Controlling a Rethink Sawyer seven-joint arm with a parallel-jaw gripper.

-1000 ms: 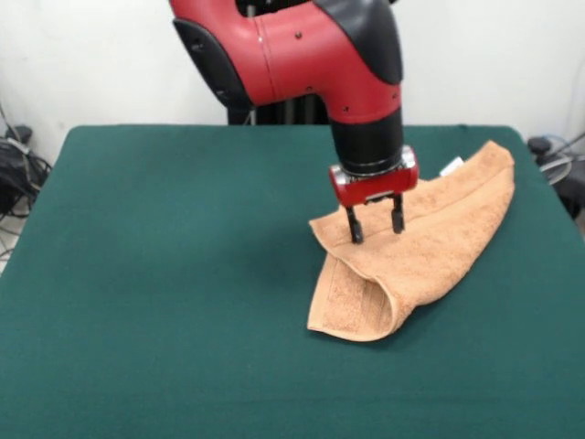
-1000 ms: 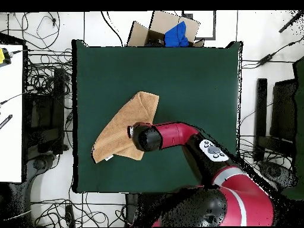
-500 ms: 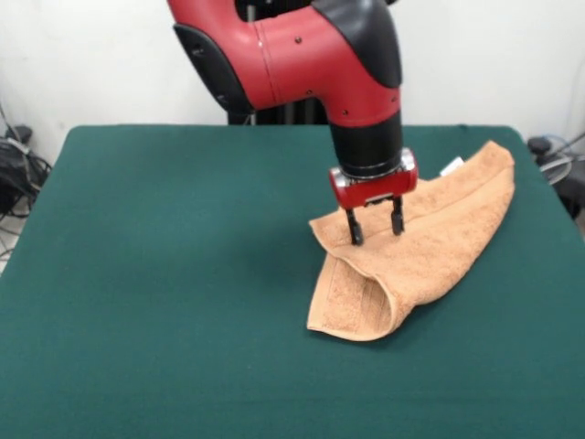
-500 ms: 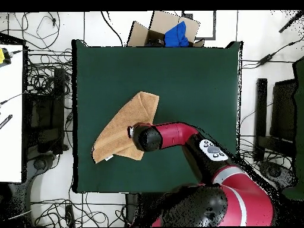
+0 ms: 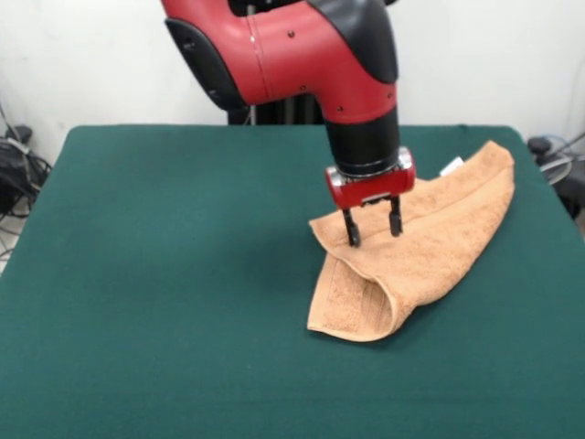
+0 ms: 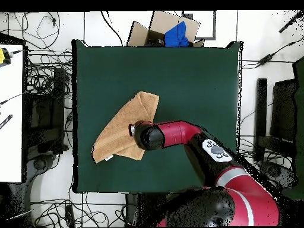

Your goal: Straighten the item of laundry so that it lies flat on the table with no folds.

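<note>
- Towel [image 5: 416, 251] lies on the green table [image 5: 164, 274], over on the right side in the front view, and it is folded over on itself.
- Closest to the camera is a fat, rounded fold at the towel's front corner, where one layer curls over another.
- Just behind that fold, the gripper [image 5: 372, 228] points straight down with its two black fingers [image 5: 352, 230] spread apart, holding nothing. The tips sit right at the towel's top layer, near its left edge, but I cannot tell if they press into it.
- Farther back, the towel stretches toward the far right corner of the table, where a small white tag [image 5: 452, 166] peeks out.
- Soft, light and floppy is how this towel looks to me. It should bend and drag easily, so I think pinching only the top layer near an edge or corner is best, then pulling it open.
</note>
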